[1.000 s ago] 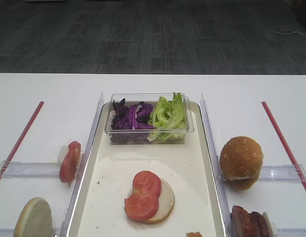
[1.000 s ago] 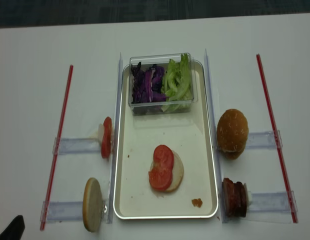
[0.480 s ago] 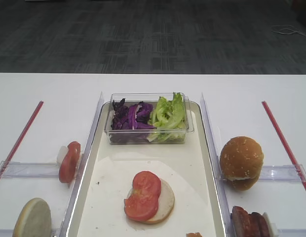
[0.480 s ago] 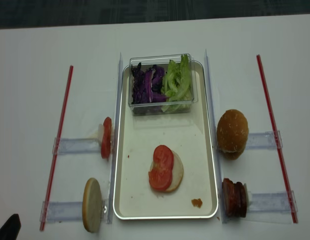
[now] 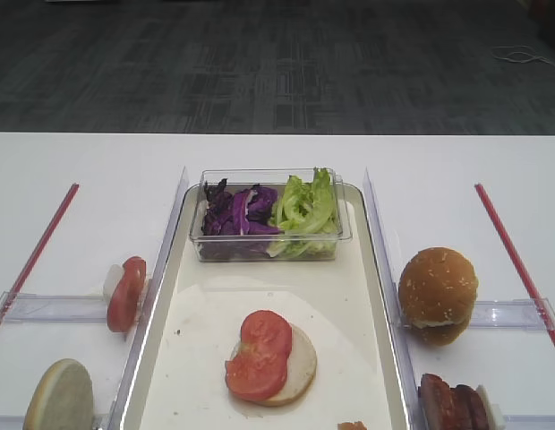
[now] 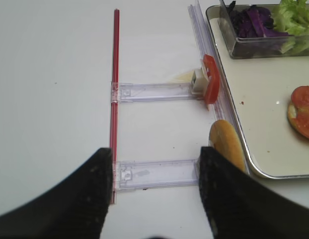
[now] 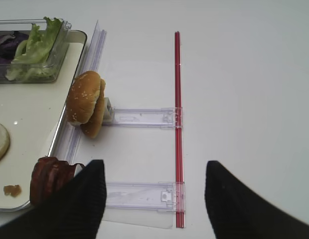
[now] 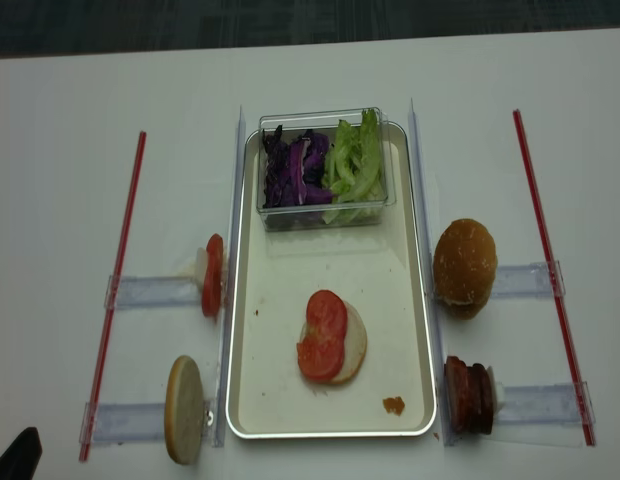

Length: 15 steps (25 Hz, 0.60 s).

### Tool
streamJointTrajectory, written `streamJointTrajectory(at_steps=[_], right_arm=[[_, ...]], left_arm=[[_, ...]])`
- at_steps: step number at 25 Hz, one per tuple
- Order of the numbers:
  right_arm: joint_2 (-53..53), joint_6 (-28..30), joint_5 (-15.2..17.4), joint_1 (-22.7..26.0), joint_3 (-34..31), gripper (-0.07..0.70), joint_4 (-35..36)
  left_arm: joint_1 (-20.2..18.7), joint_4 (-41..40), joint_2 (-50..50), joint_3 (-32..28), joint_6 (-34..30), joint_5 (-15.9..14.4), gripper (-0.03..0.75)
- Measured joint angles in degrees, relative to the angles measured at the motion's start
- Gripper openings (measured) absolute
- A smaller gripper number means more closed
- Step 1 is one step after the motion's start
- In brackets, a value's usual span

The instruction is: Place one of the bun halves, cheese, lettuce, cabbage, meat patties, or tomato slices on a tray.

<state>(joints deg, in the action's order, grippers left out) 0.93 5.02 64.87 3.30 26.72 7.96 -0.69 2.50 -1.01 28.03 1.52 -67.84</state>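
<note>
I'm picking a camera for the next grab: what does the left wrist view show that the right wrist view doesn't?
Only the left wrist view shows the left gripper, open, the standing tomato slice and the upright bun half.
Only the right wrist view shows the right gripper, open, the sesame bun and the meat patties.
Both show the tray and the clear box of greens.

left pincer (image 8: 15, 452) held still at lower-left corner

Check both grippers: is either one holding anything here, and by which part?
Nothing is held. The left gripper and right gripper both stand open over bare table, nothing between their fingers.
</note>
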Motion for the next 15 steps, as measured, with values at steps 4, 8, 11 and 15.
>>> streamJointTrajectory(at_steps=[4,8,11,15], right_arm=[[0.00,0.00,0.00,0.00,0.00,0.452,0.00],[0.00,0.00,0.00,0.00,0.00,0.452,0.00],[0.00,0.00,0.00,0.00,0.00,0.452,0.00],[0.00,0.00,0.00,0.00,0.00,0.452,0.00]], left_arm=[[0.00,0.00,0.00,0.00,0.00,0.00,0.371],[0.00,0.00,0.00,0.00,0.13,0.00,0.371],[0.00,0.00,0.00,0.00,0.13,0.00,0.371],[0.00,0.00,0.00,0.00,0.13,0.00,0.371]])
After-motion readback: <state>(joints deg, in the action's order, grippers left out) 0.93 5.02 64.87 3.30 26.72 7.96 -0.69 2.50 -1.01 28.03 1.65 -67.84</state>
